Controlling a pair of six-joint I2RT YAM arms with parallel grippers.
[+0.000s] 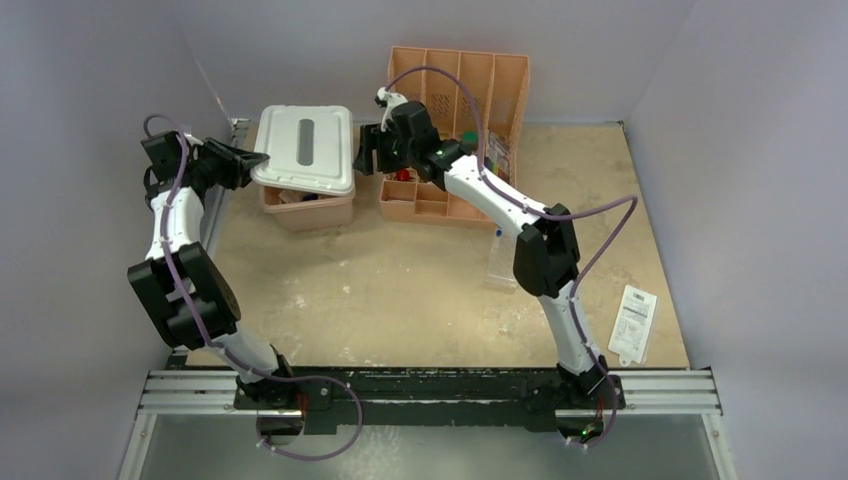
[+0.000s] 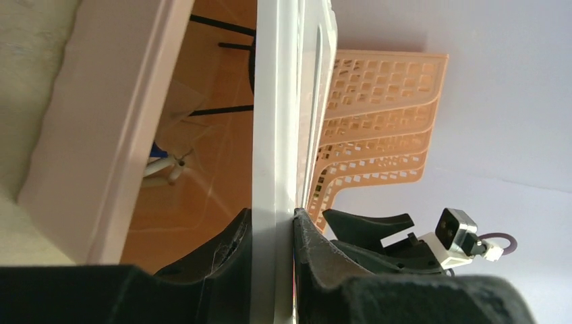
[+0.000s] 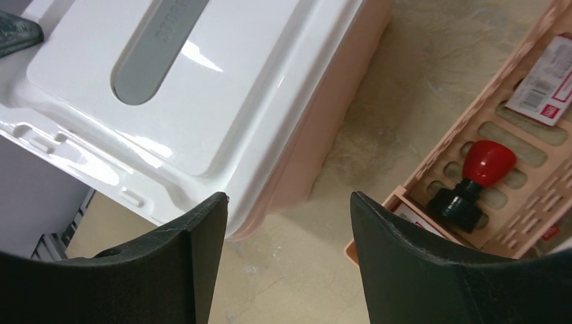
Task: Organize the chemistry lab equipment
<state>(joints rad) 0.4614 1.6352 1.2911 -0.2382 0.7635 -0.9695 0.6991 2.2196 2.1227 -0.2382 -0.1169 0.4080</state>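
I had the left gripper [image 2: 272, 217] clamped on the left edge of the white lid [image 1: 305, 148], fingers pinching the rim from both sides, and that edge stood raised off the pink bin [image 1: 310, 212] enough for the wrist camera to see inside. There lay the black wire ring tripod [image 2: 219, 110] and what looked like a blue-capped tube [image 2: 158, 152]. The right gripper [image 3: 289, 202] hung open and empty just beside the lid's right edge, in the gap between the bin and the orange divider tray [image 1: 460, 80]. Out on the table [image 1: 400, 290], a clear plastic piece [image 1: 500, 262] with a blue tip lay near the right arm's elbow, and a labelled packet [image 1: 632, 322] sat well apart at the right. I judged the step to be getting the lid clear so those could go in. To do it well I wanted the right fingers closed on the free edge before lifting further, since a one-sided pinch could let the lid twist or drag the bin along; then both ends up level, slowly, and away from the divider tray
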